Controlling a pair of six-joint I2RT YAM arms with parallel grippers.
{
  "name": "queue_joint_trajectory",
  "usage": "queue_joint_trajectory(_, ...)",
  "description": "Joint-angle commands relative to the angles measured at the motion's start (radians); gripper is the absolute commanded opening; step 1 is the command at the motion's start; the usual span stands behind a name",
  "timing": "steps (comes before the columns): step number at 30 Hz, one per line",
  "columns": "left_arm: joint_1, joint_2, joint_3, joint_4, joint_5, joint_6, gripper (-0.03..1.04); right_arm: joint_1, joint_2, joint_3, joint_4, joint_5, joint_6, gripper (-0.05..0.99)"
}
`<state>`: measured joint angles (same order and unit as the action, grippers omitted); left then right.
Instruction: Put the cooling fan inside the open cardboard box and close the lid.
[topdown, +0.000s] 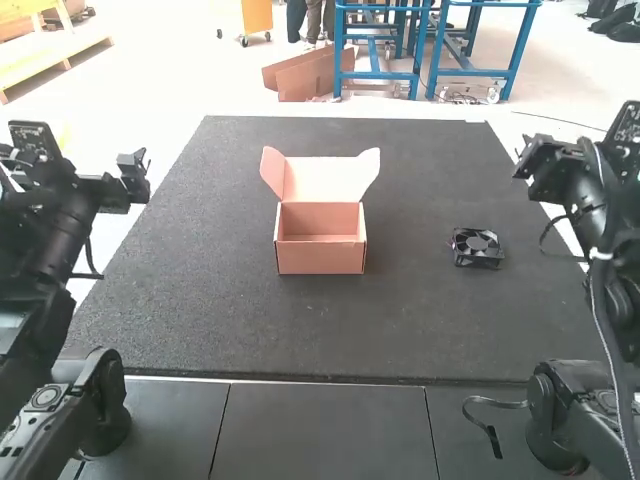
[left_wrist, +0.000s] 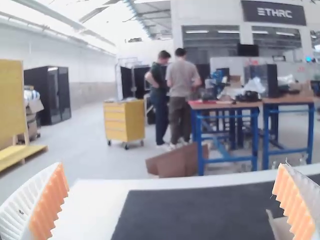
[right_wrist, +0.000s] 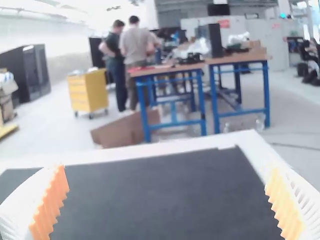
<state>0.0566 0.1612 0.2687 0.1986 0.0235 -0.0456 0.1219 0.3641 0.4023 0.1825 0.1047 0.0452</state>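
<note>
The left fingers (left_wrist: 47, 200) are spread wide, with nothing between the orange pads. The right fingers (right_wrist: 47, 205) are likewise spread and empty. Both are held near the left and right edges of the mat (topdown: 200, 290), well apart from the task's things. The fan (topdown: 476, 247) lies flat on the mat, to the right of the box (topdown: 320, 238) and clear of it, on the right arm's side. The box stands at the middle of the mat, open at the top. Its lid (topdown: 325, 178) is raised at the back edge, with a tab at each corner.

The step in hand is judged to be the pickup of the fan, not yet begun, and it is best given to the right arm. Since the fan is thin and lies flat, the fingers should be brought straight down over it and closed on two opposite sides of the frame, never on the blades. A hold near the middle of those sides should stop it swinging. The fan should be lifted well clear before it is carried across, as the box looks light and could be pushed aside by a knock to its wall. The left fingers can be saved for the lid.
</note>
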Motion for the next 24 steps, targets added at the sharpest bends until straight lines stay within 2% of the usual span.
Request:
queue_joint_trajectory(1, -0.004, 0.106, 0.112, -0.014, -0.037, 0.001, 0.97, -0.01, 0.121, 0.144, -0.074, 0.062, 0.045, 0.91)
queue_joint_trajectory(5, -0.003, 0.285, 0.253, -0.074, -0.048, 0.001, 0.97, -0.011, 0.271, 0.314, -0.272, 0.061, 0.099, 0.91)
queue_joint_trajectory(7, -0.008, 0.365, 0.339, -0.139, -0.019, 0.0, 0.97, -0.013, 0.319, 0.386, -0.373, 0.046, 0.131, 0.91)
queue_joint_trajectory(9, -0.011, 0.425, 0.409, -0.199, 0.024, -0.004, 0.97, -0.018, 0.329, 0.426, -0.423, -0.025, 0.153, 0.91)
queue_joint_trajectory(10, -0.012, 0.451, 0.437, -0.218, 0.043, -0.01, 0.97, -0.019, 0.335, 0.441, -0.434, -0.037, 0.153, 0.91)
queue_joint_trajectory(13, -0.02, 0.546, 0.475, -0.261, 0.033, -0.016, 0.97, -0.024, 0.386, 0.506, -0.515, -0.115, 0.153, 0.9)
queue_joint_trajectory(14, -0.024, 0.58, 0.483, -0.278, 0.033, -0.017, 0.97, -0.019, 0.404, 0.526, -0.548, -0.117, 0.151, 0.9)
queue_joint_trajectory(15, -0.032, 0.603, 0.492, -0.289, 0.03, -0.02, 0.97, -0.019, 0.426, 0.543, -0.577, -0.111, 0.15, 0.9)
queue_joint_trajectory(17, -0.051, 0.647, 0.506, -0.337, 0.015, -0.02, 0.97, -0.027, 0.464, 0.572, -0.603, -0.111, 0.091, 0.9)
queue_joint_trajectory(19, -0.07, 0.67, 0.504, -0.346, 0.013, -0.019, 0.97, -0.036, 0.51, 0.596, -0.626, -0.103, 0.053, 0.9)
queue_joint_trajectory(22, -0.116, 0.687, 0.503, -0.347, 0.023, -0.016, 0.97, -0.061, 0.601, 0.636, -0.663, -0.114, 0.015, 0.9)
queue_joint_trajectory(24, -0.162, 0.706, 0.511, -0.369, 0.023, -0.017, 0.97, -0.08, 0.659, 0.664, -0.686, -0.119, 0.005, 0.9)
